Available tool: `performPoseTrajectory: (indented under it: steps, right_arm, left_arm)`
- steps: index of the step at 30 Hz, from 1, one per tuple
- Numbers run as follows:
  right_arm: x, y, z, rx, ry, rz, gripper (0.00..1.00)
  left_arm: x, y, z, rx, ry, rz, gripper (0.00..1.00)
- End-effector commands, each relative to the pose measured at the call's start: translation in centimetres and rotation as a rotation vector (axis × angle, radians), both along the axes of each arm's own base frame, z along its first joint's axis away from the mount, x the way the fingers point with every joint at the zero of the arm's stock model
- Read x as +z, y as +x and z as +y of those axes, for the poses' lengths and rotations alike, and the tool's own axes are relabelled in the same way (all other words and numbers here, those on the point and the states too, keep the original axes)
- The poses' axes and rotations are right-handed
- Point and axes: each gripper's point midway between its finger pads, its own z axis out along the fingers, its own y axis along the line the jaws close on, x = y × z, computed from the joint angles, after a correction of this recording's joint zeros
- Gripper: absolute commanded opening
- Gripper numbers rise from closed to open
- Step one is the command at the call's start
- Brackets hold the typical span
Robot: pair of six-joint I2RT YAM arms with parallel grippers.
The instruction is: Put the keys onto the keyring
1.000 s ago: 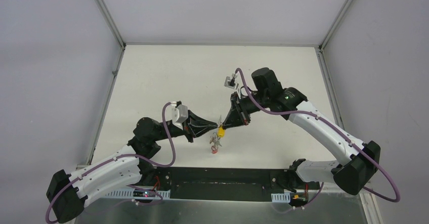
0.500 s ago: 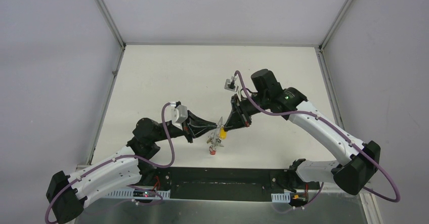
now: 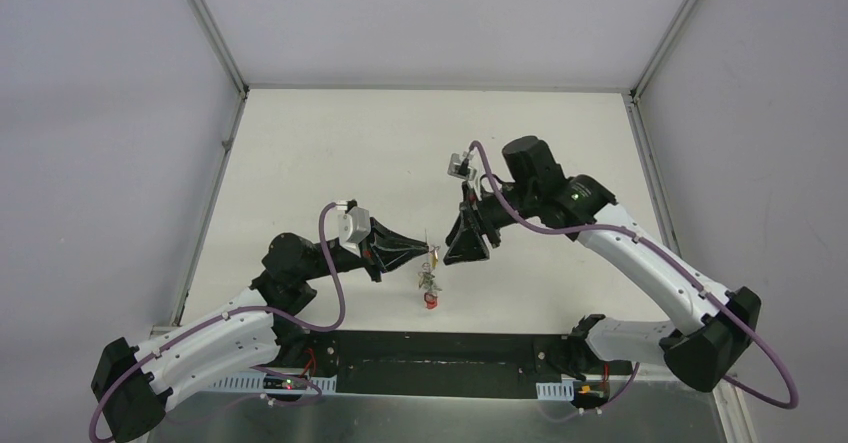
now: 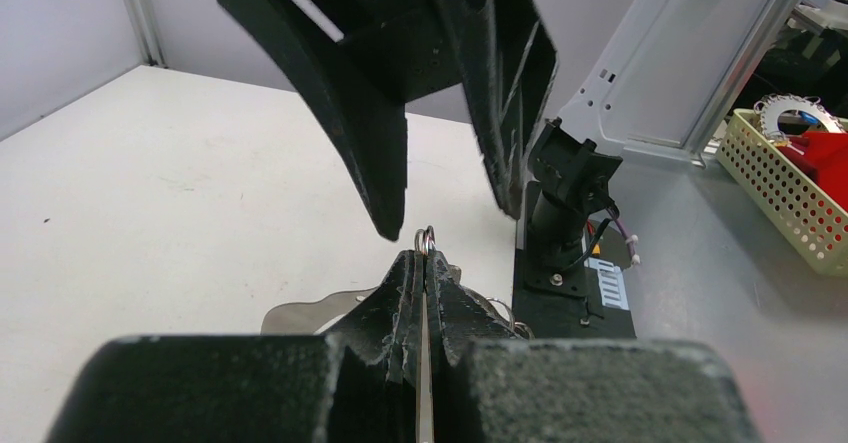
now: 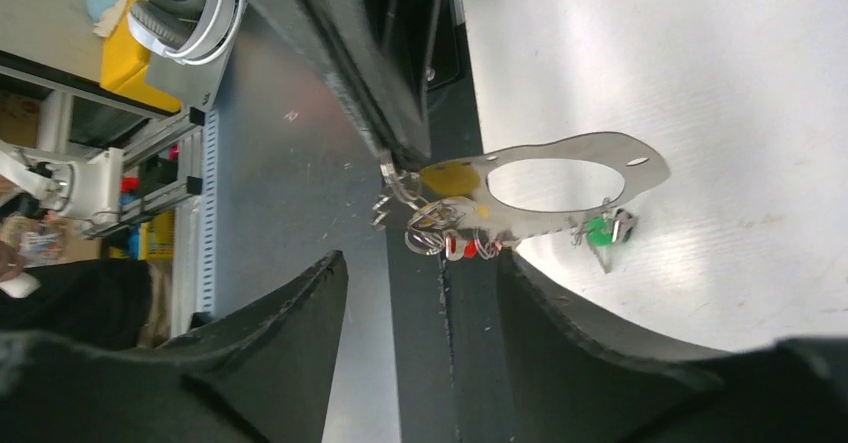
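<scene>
Keyring w/ keys in L claw pinch; R claw spread, just beside.

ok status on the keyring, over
Copy: left tool shut on keyring, in the air; right tool open beside it, empty; keys hanging from it; nothing blocking between tools.

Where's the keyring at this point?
In the top view the keyring hangs over the table's near middle, pinched by the left gripper, jaws shut, keys dangling from it; the right gripper, jaws open, is close on its right.
</scene>
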Motion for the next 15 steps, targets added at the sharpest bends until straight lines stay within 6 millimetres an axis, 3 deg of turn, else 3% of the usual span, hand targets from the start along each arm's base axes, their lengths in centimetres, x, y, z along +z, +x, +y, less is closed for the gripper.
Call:
performPoseTrajectory:
  steps: [1, 2, 4, 6, 7, 8, 15]
  right_arm:
    - [4.7, -0.1, 0.1, -0.003, 0.179, -0.189, 0.61]
    - [5.3, -0.1, 0.2, -0.004, 0.21, -0.21, 0.61]
    - [6.3, -0.2, 0.4, 0.0, 0.263, -0.246, 0.51]
    - [7.0, 0.2, 0.7, 0.001, 0.302, -0.29, 0.51]
    - [7.4, -0.3, 0.8, 0.007, 0.318, -0.239, 0.43]
    - [7.6, -0.4, 1.0, 0.009, 0.325, -0.22, 0.42]
    - [6.6, 0.3, 2.4, 0.016, 0.295, -0.103, 0.35]
  left_arm:
    - [3.3, -0.5, 0.3, -0.004, -0.087, -0.078, 0.0]
    - [3.4, -0.6, 0.3, -0.007, -0.087, -0.078, 0.0]
    - [3.4, -0.6, 0.3, -0.009, -0.087, -0.079, 0.0]
    - [3.5, -0.6, 0.3, -0.011, -0.087, -0.08, 0.0]
    - [3.4, -0.7, 0.3, -0.013, -0.086, -0.08, 0.0]
    - [3.5, -0.7, 0.3, -0.013, -0.088, -0.081, 0.0]
    - [3.6, -0.7, 0.2, -0.022, -0.088, -0.075, 0.0]
